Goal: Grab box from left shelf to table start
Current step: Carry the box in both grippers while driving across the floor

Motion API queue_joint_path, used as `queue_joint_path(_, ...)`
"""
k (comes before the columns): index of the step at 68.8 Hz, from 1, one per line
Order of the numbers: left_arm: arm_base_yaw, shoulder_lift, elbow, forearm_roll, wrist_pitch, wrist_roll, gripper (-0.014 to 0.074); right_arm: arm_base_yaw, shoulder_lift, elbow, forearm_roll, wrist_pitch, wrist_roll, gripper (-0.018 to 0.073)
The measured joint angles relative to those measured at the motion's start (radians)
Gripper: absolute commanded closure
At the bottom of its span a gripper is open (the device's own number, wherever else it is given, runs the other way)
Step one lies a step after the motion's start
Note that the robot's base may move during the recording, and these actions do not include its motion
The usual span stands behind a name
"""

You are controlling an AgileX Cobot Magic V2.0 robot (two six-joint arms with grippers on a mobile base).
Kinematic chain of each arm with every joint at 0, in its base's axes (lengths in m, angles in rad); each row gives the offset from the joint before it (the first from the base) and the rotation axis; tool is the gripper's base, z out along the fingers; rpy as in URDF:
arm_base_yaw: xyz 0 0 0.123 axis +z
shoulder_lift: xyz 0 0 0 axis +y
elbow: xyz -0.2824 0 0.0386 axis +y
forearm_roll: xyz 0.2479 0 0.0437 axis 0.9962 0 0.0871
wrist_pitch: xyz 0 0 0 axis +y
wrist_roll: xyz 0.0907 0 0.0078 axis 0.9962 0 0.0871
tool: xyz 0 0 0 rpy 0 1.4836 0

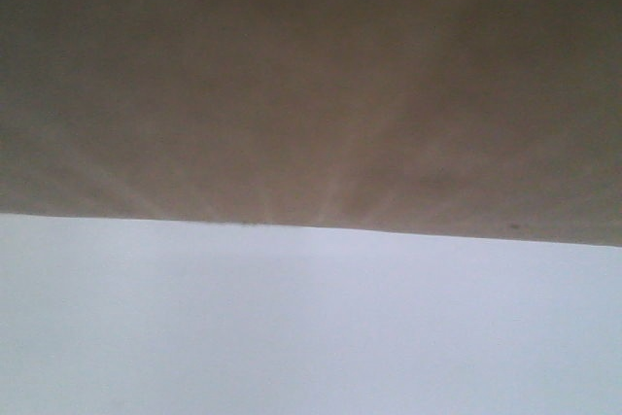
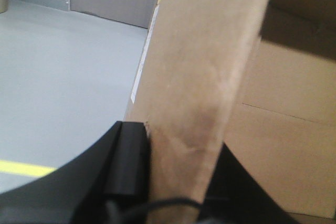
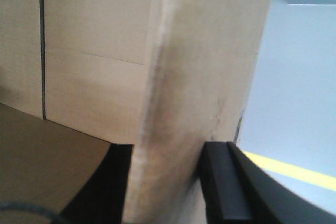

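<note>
Front: the box [image 1: 311, 75] fills the top, with a white sheet on its face below. Left wrist: the left claw [image 2: 178, 161] is clamped on an upright edge of the box. Right wrist: the right claw [image 3: 168, 177] pinches another upright edge, with the floor [image 3: 294, 87] beyond.

Left claw [image 2: 181, 150]: I see its black fingers [image 2: 126, 163] closed on an upright panel of the box [image 2: 205, 66], one on each face.
Right claw [image 3: 168, 156]: I see it clamped too, with a finger [image 3: 223, 184] flat against each side of a box panel.
Wrists: both point along the panel edges.
</note>
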Motion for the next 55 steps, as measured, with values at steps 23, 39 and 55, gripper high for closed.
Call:
queue_joint_path(23, 0.0, 0.0, 0.0, 0.0, 0.0, 0.0, 0.0689, 0.0, 0.0, 0.0, 0.0, 0.0, 0.0, 0.0503)
queue_joint_path(39, 0.0, 0.0, 0.0, 0.0, 0.0, 0.0, 0.0689, 0.0, 0.0, 0.0, 0.0, 0.0, 0.0, 0.0503)
queue_joint_path(55, 0.0, 0.0, 0.0, 0.0, 0.0, 0.0, 0.0689, 0.0, 0.0, 0.0, 0.0, 0.0, 0.0, 0.0503)
